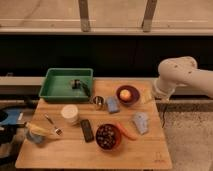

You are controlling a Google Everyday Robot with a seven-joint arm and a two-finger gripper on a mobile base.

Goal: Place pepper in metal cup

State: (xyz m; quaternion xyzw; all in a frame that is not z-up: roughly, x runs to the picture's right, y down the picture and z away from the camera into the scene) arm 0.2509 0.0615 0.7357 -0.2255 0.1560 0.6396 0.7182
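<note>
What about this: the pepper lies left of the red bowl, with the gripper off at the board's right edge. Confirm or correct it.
One point is wrong. The camera view shows the pepper lying right of the red bowl, not left. The gripper is indeed off at the right edge of the board.

Single white arm [192, 80] enters from right edge of view, at mid-height. Thick link runs leftward and slightly upward to rounded bend [172, 67]. From bend, shorter link drops down and a little left. Arm folded compactly, bend as highest point. Gripper [157, 95] sits at lower end of that short link, right of centre in view, pointing downward, largely in shadow under wrist. Jaws spread wide apart.
</note>
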